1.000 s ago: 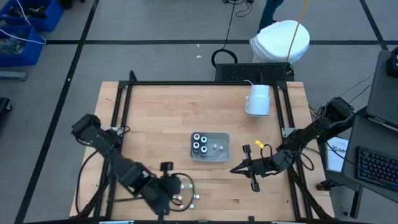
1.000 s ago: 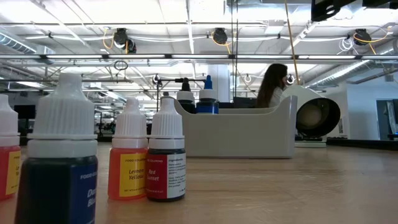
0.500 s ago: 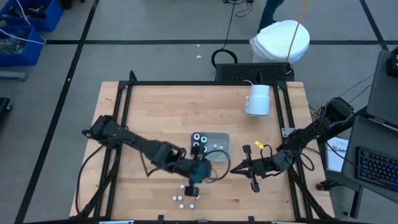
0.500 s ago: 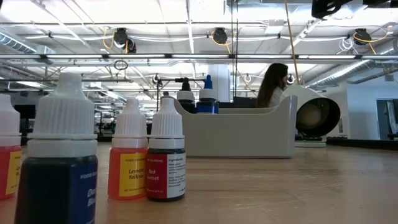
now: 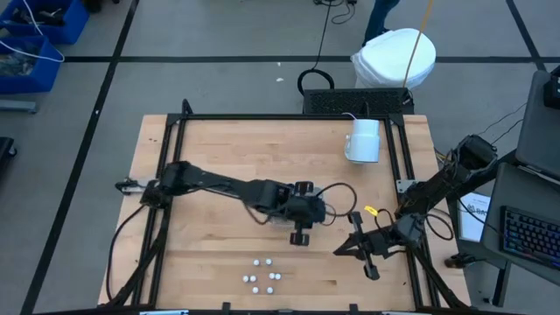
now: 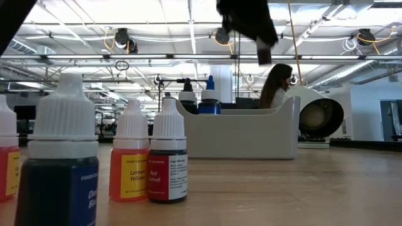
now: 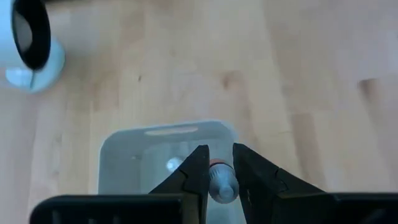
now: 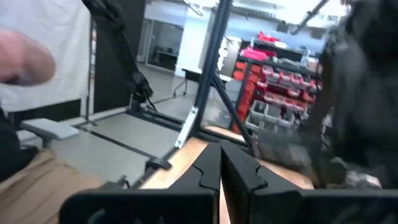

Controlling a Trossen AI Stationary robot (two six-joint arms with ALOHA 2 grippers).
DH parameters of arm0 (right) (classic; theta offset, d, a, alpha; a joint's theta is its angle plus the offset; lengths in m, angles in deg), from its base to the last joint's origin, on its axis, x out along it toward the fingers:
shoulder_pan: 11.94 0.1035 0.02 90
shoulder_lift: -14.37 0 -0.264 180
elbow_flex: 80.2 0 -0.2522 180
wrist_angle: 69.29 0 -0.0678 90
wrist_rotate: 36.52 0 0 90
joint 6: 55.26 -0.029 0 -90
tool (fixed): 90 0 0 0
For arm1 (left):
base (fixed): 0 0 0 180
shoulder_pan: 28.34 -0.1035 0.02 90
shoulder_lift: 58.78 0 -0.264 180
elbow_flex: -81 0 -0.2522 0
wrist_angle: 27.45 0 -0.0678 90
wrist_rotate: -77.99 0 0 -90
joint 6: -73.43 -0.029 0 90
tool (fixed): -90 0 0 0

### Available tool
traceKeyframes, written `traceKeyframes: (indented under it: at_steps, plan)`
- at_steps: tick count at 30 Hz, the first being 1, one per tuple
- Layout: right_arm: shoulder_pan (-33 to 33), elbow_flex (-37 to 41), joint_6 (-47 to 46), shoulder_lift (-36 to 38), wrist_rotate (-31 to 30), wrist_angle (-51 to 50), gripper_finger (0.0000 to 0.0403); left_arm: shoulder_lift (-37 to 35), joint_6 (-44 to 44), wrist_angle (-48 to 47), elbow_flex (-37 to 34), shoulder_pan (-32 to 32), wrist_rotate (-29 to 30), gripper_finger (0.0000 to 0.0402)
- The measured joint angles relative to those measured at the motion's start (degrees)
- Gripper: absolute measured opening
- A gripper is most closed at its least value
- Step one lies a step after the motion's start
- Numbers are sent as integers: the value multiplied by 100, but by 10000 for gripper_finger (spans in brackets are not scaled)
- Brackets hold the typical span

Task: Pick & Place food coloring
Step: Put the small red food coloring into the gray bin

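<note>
Overhead, the left gripper (image 7: 221, 177) clamps a dropper bottle (image 7: 222, 185) above the grey tray (image 7: 118, 155) — right gripper (image 5: 350, 248) (fingers together) waits nearby.

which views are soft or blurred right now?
Low view: the nearest dark-blue bottle is out of focus, the Lemon Yellow bottle sharper. Left wrist view: the held bottle is soft. Right wrist view: motion-smeared. High view: crisp.
</note>
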Motion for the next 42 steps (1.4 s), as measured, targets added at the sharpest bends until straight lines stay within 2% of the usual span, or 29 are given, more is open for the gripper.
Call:
traceKeyframes:
  at_steps: [13, 19, 32, 42]
  plan:
    - [414, 0, 477, 97, -4, -72, 0, 721, -107, 4, -7, -372, -19, 75]
    - [414, 0, 447, 97, -2, -81, 0, 724, -106, 105, -336, -386, 214, 75]
    - [414, 0, 414, 97, 0, -58, 0, 711, -3, 694, -1037, -440, 170, 76]
    - [414, 0, 416, 97, 0, -61, 0, 721, 33, 744, -1075, -511, 127, 76]
